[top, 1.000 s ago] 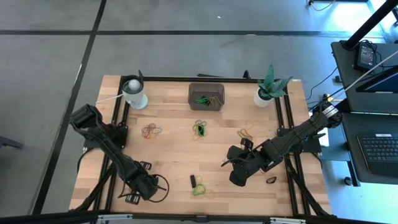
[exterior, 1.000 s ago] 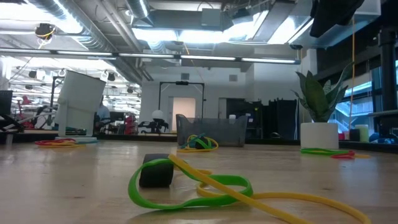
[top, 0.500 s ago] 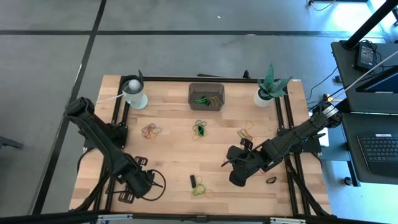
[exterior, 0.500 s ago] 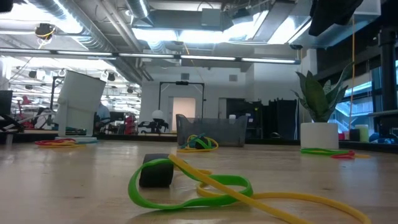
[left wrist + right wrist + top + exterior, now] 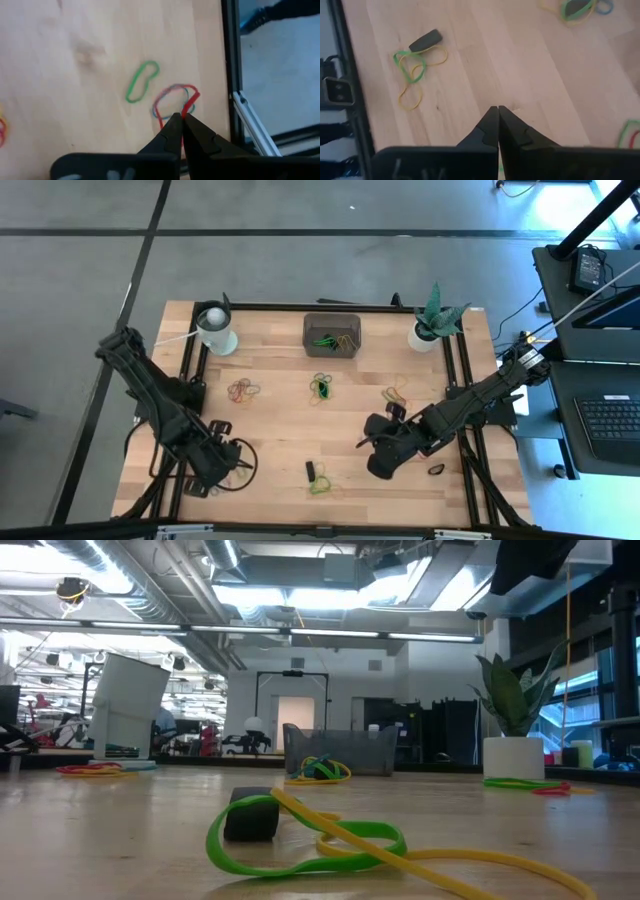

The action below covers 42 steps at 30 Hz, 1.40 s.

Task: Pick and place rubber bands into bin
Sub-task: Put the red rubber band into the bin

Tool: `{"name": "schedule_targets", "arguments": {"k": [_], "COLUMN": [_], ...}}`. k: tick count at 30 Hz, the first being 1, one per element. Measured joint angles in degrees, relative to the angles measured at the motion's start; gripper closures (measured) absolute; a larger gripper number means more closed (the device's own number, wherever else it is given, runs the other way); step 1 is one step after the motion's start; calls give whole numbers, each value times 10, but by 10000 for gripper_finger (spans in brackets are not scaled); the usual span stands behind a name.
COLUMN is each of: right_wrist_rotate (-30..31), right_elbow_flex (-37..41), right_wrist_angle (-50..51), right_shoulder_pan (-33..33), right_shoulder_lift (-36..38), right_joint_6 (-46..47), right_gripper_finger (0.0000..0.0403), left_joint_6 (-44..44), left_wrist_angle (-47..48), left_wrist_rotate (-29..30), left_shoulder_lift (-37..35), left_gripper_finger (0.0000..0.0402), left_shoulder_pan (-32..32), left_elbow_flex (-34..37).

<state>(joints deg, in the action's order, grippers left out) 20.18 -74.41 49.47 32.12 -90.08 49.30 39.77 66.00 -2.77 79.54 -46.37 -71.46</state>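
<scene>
Near the bench's front-left corner, the left claw (image 5: 181, 120) was clenched on a red rubber band (image 5: 186, 100) for carrying to the bin (image 5: 332, 333), while the right claw (image 5: 497, 112) waited clenched, empty, above the front-right bench.

No legible text, labels, brand marks, numbers or signs in any view; distant room fixtures in the low view show no readable lettering.

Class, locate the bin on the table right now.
In the high view, the bin sits at the table's far edge, centred between the white cup and the plant pot.
</scene>
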Motion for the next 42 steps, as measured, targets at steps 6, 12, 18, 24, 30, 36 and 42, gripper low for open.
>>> {"name": "schedule_targets", "arguments": {"k": [6,12,18,24,30,36,42], "right_wrist_rotate": [29,30,43,38,38,37,-30], "right_elbow_flex": [0,0,28,128,254,344,423], "right_wrist_angle": [-1,-5,-63,-273,-409,-421,-421], "right_shoulder_pan": [-2,-2,-2,-3,-26,-69,-162], "right_shoulder_lift": [0,-8,-25,10,93,216,358], "right_joint_6": [1,37,27,-26,-48,-106,-187], "right_gripper_finger": [402,402,402,402,402,403,403], "left_joint_6": [-25,-73,-115,-220,-295,-347,-397], "left_wrist_angle": [-2,-2,-24,-101,-196,-271,-368], "left_wrist_rotate": [85,151,153,147,107,71,40], "left_shoulder_lift": [-21,-49,-70,-74,-74,-74,-69], "left_gripper_finger": [398,398,398,398,398,398,398], "left_shoulder_pan": [21,99,201,271,340,439,539], "left_elbow_flex": [0,0,0,0,0,0,-1]}}
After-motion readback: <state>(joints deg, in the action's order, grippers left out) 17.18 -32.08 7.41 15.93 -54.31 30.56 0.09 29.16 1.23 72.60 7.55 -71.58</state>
